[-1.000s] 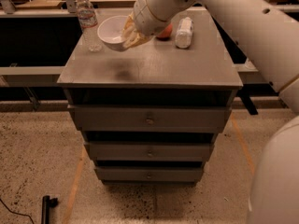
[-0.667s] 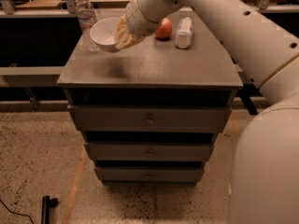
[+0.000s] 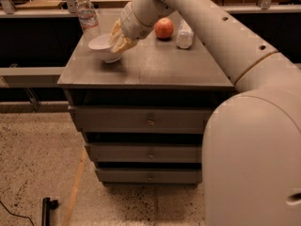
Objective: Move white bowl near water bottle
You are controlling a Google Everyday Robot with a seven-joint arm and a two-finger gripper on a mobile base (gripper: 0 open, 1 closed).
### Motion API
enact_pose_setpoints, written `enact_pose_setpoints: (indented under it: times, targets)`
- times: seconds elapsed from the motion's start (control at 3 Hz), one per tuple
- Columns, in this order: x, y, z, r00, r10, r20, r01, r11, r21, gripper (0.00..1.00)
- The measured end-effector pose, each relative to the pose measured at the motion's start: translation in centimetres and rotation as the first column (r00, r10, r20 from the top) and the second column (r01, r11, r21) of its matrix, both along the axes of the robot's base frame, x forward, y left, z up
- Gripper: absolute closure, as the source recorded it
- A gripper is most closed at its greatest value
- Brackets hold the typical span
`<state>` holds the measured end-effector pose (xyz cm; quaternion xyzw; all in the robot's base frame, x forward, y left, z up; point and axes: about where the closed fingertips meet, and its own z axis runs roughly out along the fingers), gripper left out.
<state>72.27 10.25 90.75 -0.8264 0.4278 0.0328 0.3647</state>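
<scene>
- Gripper (image 3: 117,42): at the end of the pale arm (image 3: 211,27), which reaches in from the upper right of the view. It sits low over the rear left part of the cabinet top (image 3: 155,67).
- Gripper state: its yellowish fingers (image 3: 115,45) are opening at the near-right rim of the white bowl (image 3: 101,46), letting go of that edge.
- White bowl: directly to the left of the gripper and in contact with it, its open side facing up and slightly tilted. Its foot is at the surface of the cabinet top, with a shadow beneath. Whether the foot rests fully on the surface cannot be told.
- Water bottle (image 3: 87,19): upright at the rear left corner of the cabinet top, just behind the bowl. The bowl's far rim appears to touch or nearly touch the bottle's base.
- Apple (image 3: 164,28): red, at the rear of the top, to the right of the gripper and apart from it.
- Whitish bottle (image 3: 184,35): short and stubby, just right of the apple.
- Drawers (image 3: 150,121): three, stacked below the top, all closed.
</scene>
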Motion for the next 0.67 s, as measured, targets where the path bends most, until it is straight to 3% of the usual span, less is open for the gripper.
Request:
enact_pose_setpoints:
  times: [0.33, 0.67]
  targets:
    - [0.67, -0.32, -1.46, 0.9993, -0.014, -0.034, 0.014, 1.0, 0.0, 0.14]
    - [1.04, -0.59, -2.05, 0.9986, -0.024, -0.047, 0.024, 1.0, 0.001, 0.0]
